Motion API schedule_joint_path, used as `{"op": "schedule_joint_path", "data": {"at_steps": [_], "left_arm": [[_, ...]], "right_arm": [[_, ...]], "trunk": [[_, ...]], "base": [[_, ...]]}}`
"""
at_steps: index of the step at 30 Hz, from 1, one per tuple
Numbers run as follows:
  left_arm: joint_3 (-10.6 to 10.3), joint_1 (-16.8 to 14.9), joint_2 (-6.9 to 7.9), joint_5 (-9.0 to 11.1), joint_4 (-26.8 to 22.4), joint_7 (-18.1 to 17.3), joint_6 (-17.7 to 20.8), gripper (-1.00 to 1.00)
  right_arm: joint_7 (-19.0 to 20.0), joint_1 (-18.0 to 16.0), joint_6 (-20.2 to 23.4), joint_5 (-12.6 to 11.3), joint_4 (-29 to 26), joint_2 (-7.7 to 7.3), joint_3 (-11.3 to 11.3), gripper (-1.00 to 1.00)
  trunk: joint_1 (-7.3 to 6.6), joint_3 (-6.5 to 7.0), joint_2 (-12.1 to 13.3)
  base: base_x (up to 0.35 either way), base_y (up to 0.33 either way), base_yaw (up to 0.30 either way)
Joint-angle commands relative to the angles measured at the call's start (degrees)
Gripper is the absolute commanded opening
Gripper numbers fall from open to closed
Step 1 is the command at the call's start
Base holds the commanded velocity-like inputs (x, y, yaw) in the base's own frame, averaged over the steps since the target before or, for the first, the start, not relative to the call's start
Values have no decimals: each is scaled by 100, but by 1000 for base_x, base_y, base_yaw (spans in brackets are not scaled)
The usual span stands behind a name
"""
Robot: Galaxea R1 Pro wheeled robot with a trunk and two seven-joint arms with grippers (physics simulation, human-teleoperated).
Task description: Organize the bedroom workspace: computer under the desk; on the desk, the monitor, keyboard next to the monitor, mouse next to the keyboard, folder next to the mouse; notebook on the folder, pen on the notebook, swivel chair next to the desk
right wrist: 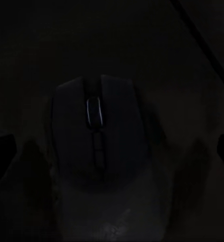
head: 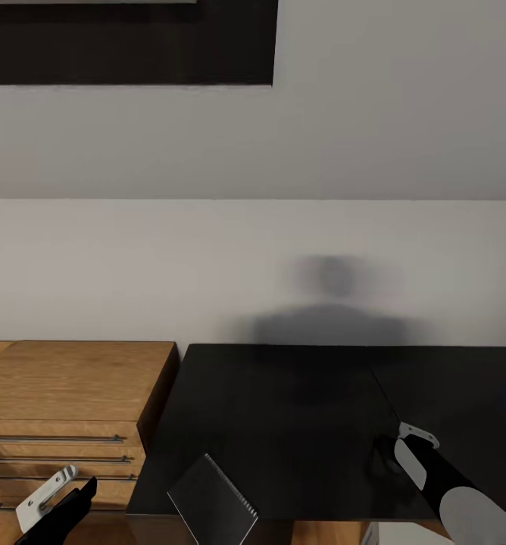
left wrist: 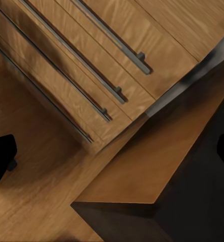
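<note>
At far left stands a light wooden dresser (head: 71, 393) with visible grain and long thin metal bar handles (left wrist: 112, 38) across its drawer fronts. The left gripper (head: 56, 503), black with a white bracket, hangs in front of those drawers; its fingers sit wide apart at the wrist view's edges, holding nothing. Beside the dresser is the desk (head: 283, 424), its top flat, matte black. A black spiral-bound notebook (head: 211, 503) rests tilted at the desk's front edge. Further right, the right gripper (head: 385, 454) is lowered onto the desktop. Its fingers stand open, one on each side of the small dark rounded mouse (right wrist: 99, 131), apart from it.
</note>
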Motion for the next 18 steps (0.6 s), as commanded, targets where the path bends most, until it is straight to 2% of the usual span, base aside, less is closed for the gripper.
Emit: {"op": "schedule_joint_path", "data": {"at_steps": [1, 11, 12, 18], "left_arm": [[3, -2, -3, 60, -11, 38, 21, 100], [3, -2, -3, 60, -11, 39, 21, 100], [3, -2, -3, 60, -11, 38, 20, 100], [3, -2, -3, 60, -11, 39, 22, 100]], "right_arm": [[-35, -1, 28, -42, -13, -2, 12, 100], [-61, -1, 20, -34, -13, 1, 19, 100], [-62, -1, 19, -34, -13, 0, 19, -100], [-68, -1, 19, -29, -18, 2, 19, -100]], "trunk": [[1, -6, -5], [1, -6, -5], [1, -6, -5], [1, -6, -5]], "base": [[0, 0, 0], [0, 0, 0], [0, 0, 0], [0, 0, 0]]}}
